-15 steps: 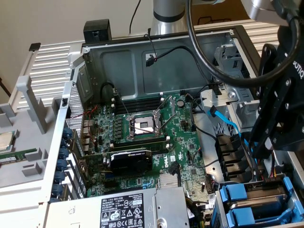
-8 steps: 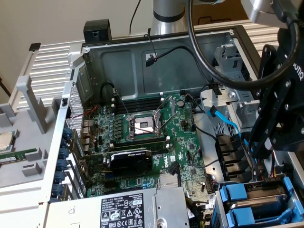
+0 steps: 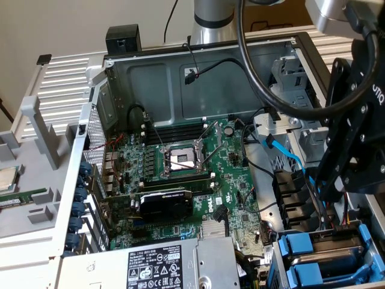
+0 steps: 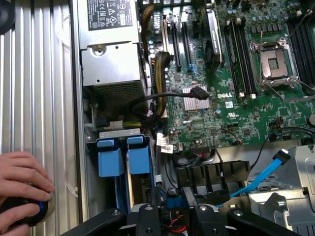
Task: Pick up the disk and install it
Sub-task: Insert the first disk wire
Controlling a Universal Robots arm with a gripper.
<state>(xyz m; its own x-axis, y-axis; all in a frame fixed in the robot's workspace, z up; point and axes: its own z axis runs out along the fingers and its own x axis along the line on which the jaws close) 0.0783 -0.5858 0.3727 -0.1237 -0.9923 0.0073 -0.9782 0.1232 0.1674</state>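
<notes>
While the gripper hangs over the drive bay, whether it grips anything cannot be told; two blue carriers sit inside.

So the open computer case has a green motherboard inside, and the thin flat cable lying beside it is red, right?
Not quite. The green motherboard does sit inside the open metal computer case, but the thin flat cable beside it is bright blue, not red. The exterior view shows this, and the wrist view shows the same blue cable.

Motherboard inside case; drive bay at exterior view's right of power supply
</notes>
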